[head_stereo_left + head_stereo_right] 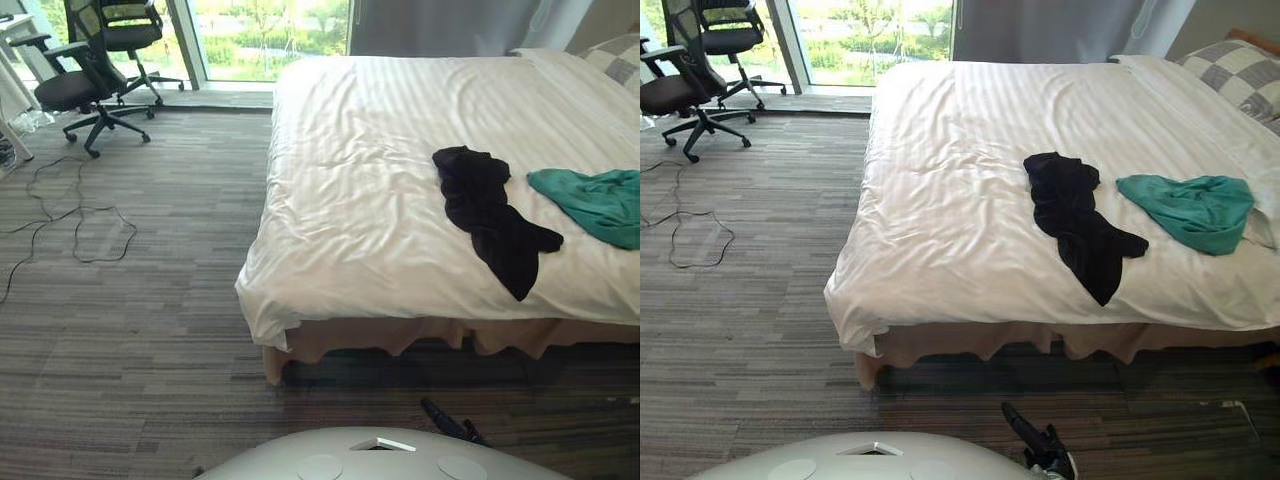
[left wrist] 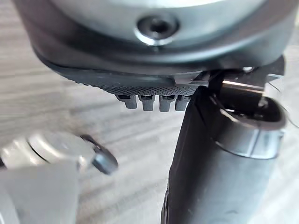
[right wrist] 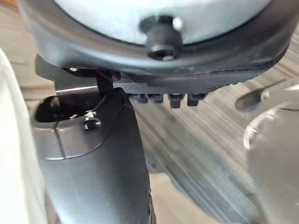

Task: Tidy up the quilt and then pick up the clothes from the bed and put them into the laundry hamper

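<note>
My quilt (image 1: 380,180) lies fairly smooth. A black garment (image 1: 490,215) and a green garment (image 1: 595,200) lie on it, far ahead of my fingers (image 2: 148,102), both uncollected. My left hand (image 2: 154,88) and right hand (image 3: 187,88) hang relaxed and empty.

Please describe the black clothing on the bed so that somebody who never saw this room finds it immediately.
Find the large bed under a white striped quilt. On its right half, toward the near edge, lies a crumpled black cloth garment, long and narrow. Its only neighbour, a teal green garment, lies apart to its right, so colour decides.
</note>
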